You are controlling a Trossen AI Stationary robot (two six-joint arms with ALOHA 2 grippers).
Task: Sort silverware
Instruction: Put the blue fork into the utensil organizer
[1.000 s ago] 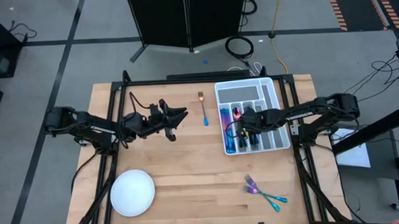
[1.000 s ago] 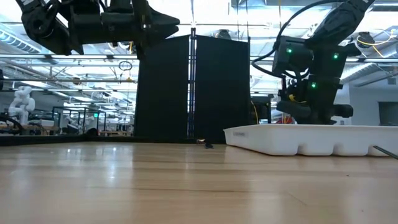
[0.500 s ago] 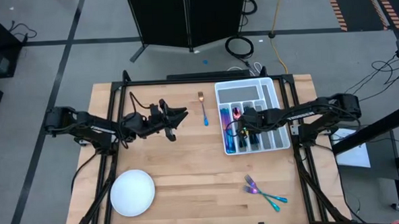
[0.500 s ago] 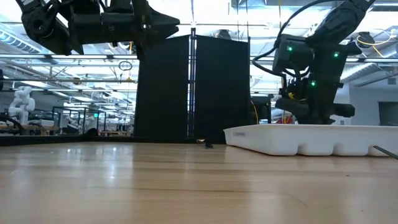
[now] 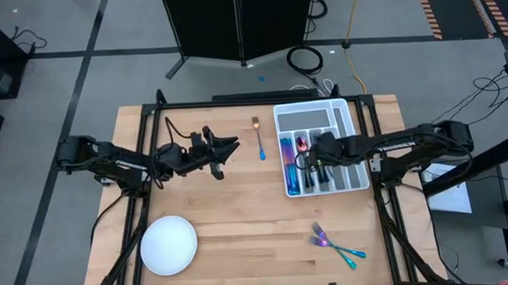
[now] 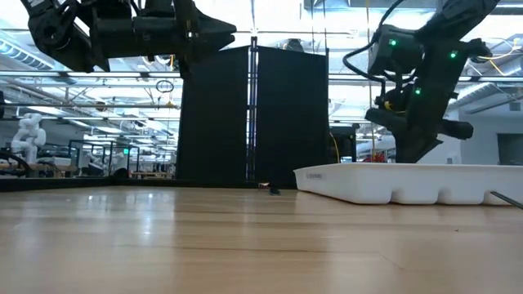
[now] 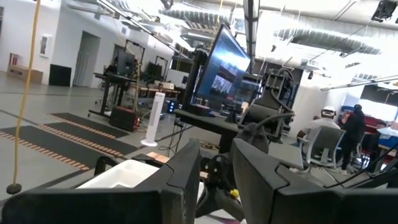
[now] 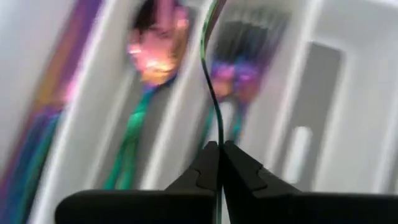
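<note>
While right hand pinches fork, tray borders it.

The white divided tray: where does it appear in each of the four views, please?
High view: white divided tray right of centre, under the right gripper.
Low view: at the right, resting on the table, seen side-on.
Left wrist view: a white corner low in the picture.
Right wrist view: its compartments fill the picture.
Shared landmark: the right arm over the tray.
</note>
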